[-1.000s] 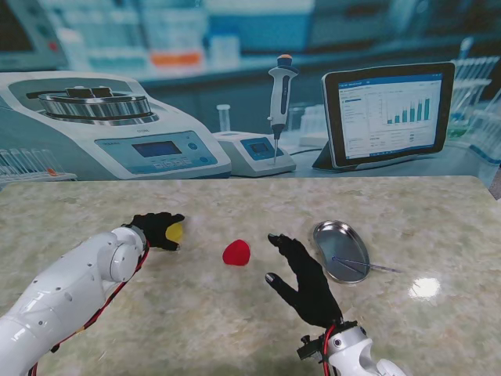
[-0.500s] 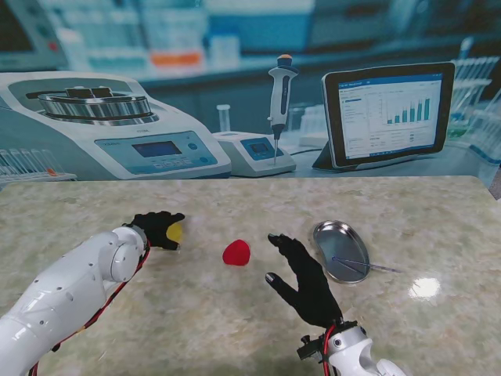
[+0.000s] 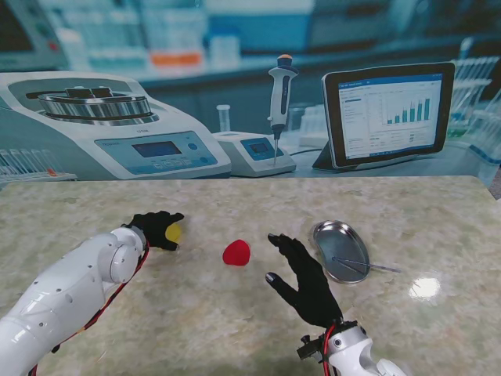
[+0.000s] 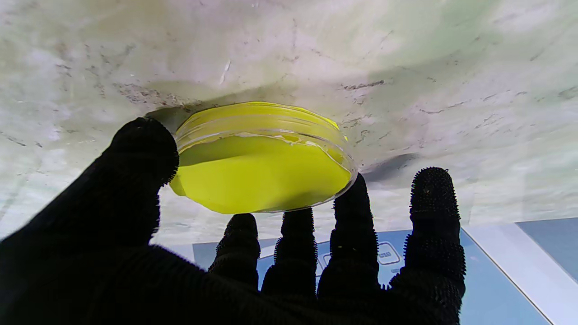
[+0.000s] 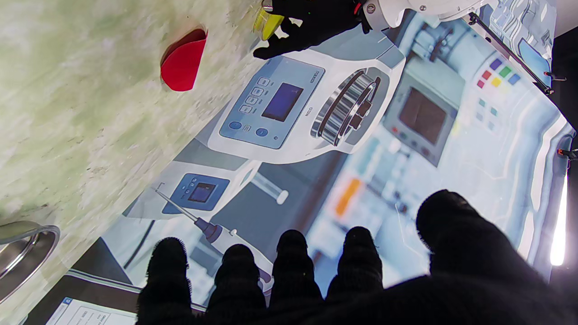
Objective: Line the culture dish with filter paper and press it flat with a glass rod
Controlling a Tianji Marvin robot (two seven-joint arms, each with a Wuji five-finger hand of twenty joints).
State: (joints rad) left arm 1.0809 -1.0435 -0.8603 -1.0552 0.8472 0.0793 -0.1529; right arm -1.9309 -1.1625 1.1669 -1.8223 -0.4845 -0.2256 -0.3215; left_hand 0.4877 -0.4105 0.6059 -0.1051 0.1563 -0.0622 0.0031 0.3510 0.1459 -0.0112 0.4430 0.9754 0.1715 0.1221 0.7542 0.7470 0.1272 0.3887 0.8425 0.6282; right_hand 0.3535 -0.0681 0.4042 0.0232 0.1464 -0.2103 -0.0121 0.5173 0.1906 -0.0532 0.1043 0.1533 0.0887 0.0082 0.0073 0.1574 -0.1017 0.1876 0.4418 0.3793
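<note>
A clear culture dish [image 4: 262, 167] with a yellow lining sits on the marble table at my left. My left hand [image 3: 154, 229] in its black glove is partly open around it, thumb [image 4: 135, 180] on one side of the rim and fingers on the other. In the stand view only a yellow sliver of the dish [image 3: 173, 233] shows past the fingers. A red rounded piece [image 3: 236, 252] lies folded mid-table. My right hand [image 3: 305, 278] hovers open to its right, fingers spread, holding nothing. A glass rod [image 3: 368, 265] rests across a steel tray [image 3: 333, 235] farther right.
A printed lab backdrop [image 3: 250, 94] showing a centrifuge, pipette and tablet stands along the table's far edge. A bright glare spot [image 3: 425, 287] lies on the marble to the right of the tray. The right wrist view catches the tray's rim [image 5: 22, 253] and the red piece [image 5: 183, 63].
My left hand's fingers cover slightly more of the yellow dish than before. The right hand, red piece, tray and rod have not visibly moved.
</note>
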